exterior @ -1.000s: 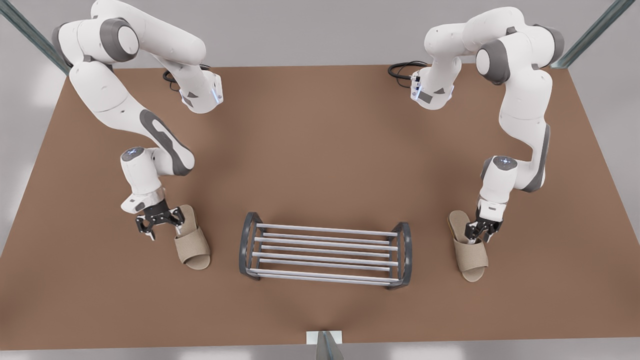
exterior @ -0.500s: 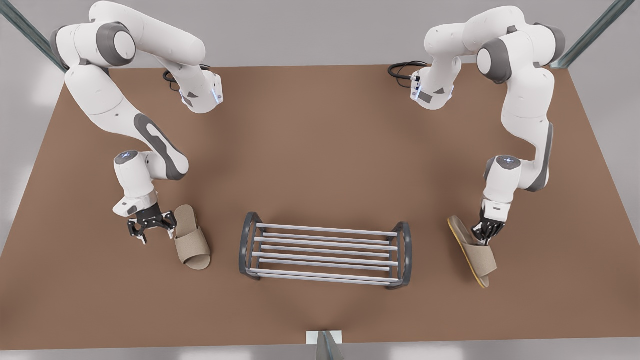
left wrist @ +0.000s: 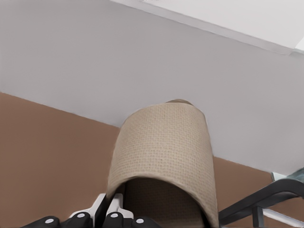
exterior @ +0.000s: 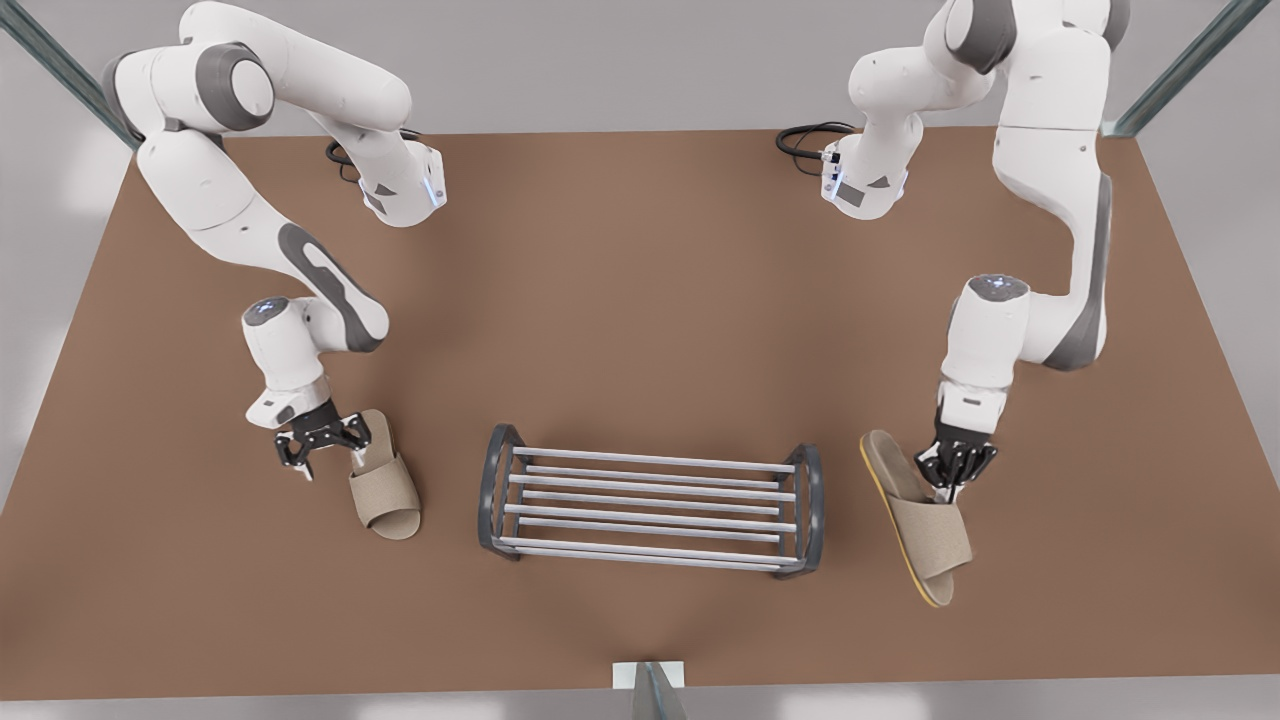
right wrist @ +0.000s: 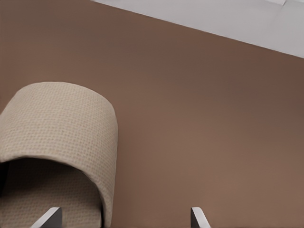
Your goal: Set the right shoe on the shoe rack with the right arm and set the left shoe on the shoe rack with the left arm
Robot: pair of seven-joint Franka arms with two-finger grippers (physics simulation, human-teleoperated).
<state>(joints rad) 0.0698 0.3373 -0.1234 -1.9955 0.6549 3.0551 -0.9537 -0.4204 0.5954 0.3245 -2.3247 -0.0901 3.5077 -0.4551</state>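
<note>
The shoe rack (exterior: 650,461) stands at the table's front middle, with nothing on its bars; its dark end frame (left wrist: 266,204) shows in the left wrist view. At the front view's right hangs the left shoe (exterior: 935,540), a beige slipper (left wrist: 164,142), tilted so its yellow sole edge shows. My left gripper (exterior: 952,485) (left wrist: 108,214) is shut on its side edge. At the front view's left the right shoe (exterior: 385,490) (right wrist: 57,123) lies flat on the table. My right gripper (exterior: 322,440) (right wrist: 124,217) is open at its heel-side edge, one fingertip (right wrist: 51,216) over the insole.
The brown table (exterior: 640,300) has free room behind the rack and between rack and slippers. Black cables (exterior: 800,140) lie by the arm bases at the back. A small post (exterior: 650,688) stands at the front edge.
My left gripper has lifted the left shoe off the table, tilted it and carried it a little toward the rack. My right gripper drew back from the right shoe, then returned, still open.
</note>
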